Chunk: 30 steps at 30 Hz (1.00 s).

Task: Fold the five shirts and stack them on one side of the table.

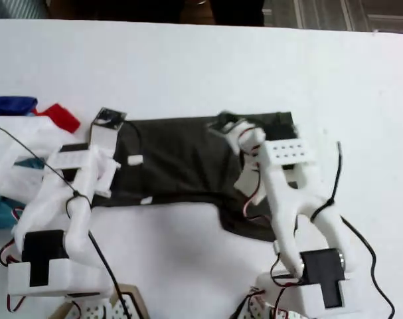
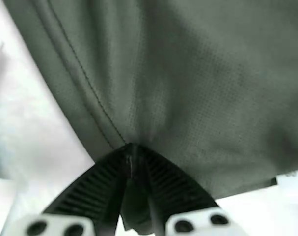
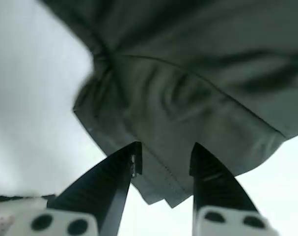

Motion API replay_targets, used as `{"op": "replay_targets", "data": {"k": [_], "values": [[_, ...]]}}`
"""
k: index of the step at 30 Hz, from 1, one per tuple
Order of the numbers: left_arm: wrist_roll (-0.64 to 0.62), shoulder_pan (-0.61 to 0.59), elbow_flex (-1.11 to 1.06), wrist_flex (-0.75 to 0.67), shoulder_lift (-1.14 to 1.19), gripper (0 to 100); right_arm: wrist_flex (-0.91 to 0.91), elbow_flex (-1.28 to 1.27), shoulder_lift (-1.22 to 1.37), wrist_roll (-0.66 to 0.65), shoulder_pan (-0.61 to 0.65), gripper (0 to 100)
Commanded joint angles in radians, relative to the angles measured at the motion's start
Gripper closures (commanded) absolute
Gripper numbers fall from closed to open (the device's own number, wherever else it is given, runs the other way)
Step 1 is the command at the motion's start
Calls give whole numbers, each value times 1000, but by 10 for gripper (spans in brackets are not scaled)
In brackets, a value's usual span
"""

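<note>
closest in, at the bottom middle of the left wrist view, the left gripper (image 2: 131, 158) has its pincer pinched tight on the hem of the dark shirt (image 2: 188, 78), with cloth bunching right at the tips. in the right wrist view the right gripper (image 3: 163, 155) stands wide, its two fingers straddling a rumpled corner of the same shirt without biting it. in the high view the shirt lies mostly flat across the middle of the table (image 1: 188, 60), with one arm on its left edge, the other over its upper right part, and a loose flap trailing toward the lower middle of the frame. farther off, at the left edge, a heap of other shirts (image 1: 22, 143) in white, blue, red and teal lies near the dark shirt's left end.

the step in hand looks like taking hold for a fold, early in the task. to do it well, the right pincer should come down until both fingers bracket the doubled edge, then close fully before any lift. both ends should rise together and level so the cloth doesn't skew. the left grip sits close to the hem's edge, so a sharp tug could slip it.
</note>
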State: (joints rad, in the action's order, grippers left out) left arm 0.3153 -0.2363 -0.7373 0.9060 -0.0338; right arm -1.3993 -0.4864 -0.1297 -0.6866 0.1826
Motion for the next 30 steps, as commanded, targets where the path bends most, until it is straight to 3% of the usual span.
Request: {"op": "replay_targets", "data": {"k": [1,5,14,22,30], "values": [[-9,-8,-4,-20,-12,975,35,-29,59,-9,-28,836],[-9,-8,-4,-20,-12,975,-10,-34,154,-12,-2,836],[-9,-8,-4,-21,-12,975,-74,-72,166,-18,274,836],[-9,-8,-4,-21,-12,975,-116,74,65,-15,225,836],[-9,-8,-4,-21,-12,975,53,54,105,58,137,836]]}}
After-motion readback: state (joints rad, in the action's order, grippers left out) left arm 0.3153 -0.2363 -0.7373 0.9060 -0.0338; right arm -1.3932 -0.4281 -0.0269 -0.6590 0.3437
